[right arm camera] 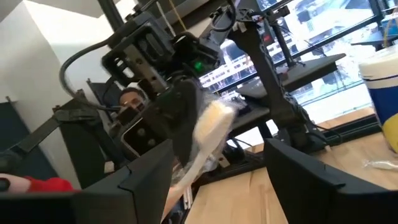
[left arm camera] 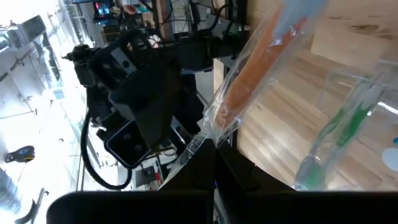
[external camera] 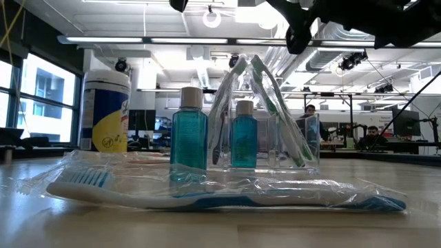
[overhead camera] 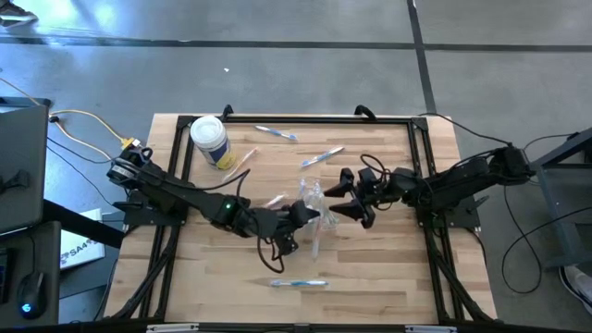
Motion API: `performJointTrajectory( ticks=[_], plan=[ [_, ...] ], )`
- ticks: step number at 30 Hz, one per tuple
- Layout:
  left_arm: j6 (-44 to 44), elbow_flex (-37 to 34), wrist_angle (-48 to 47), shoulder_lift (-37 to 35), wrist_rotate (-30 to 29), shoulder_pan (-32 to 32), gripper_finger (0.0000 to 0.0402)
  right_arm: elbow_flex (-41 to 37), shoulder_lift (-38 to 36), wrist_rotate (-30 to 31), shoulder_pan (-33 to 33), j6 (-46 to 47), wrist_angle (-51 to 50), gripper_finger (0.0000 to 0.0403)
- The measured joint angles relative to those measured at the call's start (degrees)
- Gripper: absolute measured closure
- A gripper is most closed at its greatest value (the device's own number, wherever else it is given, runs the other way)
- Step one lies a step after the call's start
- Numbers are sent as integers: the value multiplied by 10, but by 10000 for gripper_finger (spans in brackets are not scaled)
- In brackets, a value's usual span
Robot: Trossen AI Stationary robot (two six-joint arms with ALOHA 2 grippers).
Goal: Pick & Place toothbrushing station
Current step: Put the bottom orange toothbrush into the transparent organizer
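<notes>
I am pinching a wrapped toothbrush (left arm camera: 252,74) with my left gripper (overhead camera: 301,215), fingers clamped tight on the clear wrapper's lower end; its handle is showing orange through the plastic in my left wrist view. I am holding it over the middle of the table (overhead camera: 388,277), right at the clear cup (overhead camera: 314,199). In the low view the cup (external camera: 265,131) is standing upright on the wood, with wrapped toothbrushes leaning inside it, one of them green (external camera: 275,103). Two small bottles of blue liquid with white caps (external camera: 188,131) are standing just in front of it.

My right gripper (overhead camera: 347,196) is waiting with its fingers spread wide, holding nothing, hanging just beside the cup on the opposite side from my left.

Nearer the table's front edge a blue toothbrush (overhead camera: 298,283) is lying flat in its wrapper. Two more wrapped brushes (overhead camera: 321,157) are lying toward the far edge, well apart from the cup. A white-lidded canister with a yellow label (overhead camera: 210,141) is standing at the far left corner.
</notes>
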Motion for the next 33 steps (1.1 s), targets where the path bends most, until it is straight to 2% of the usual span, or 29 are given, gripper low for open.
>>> performJointTrajectory(
  ticks=[11,14,22,33],
  plan=[
    [1,0,7,0,3,19,402,0,0,-16,0,-21,-3,160],
    [2,0,21,9,21,24,402,0,0,-16,0,-29,-3,160],
    [71,0,80,45,13,23,402,0,0,-19,0,-30,-11,160],
    [86,0,102,46,8,23,402,0,0,-31,0,-30,-17,160]
  ],
)
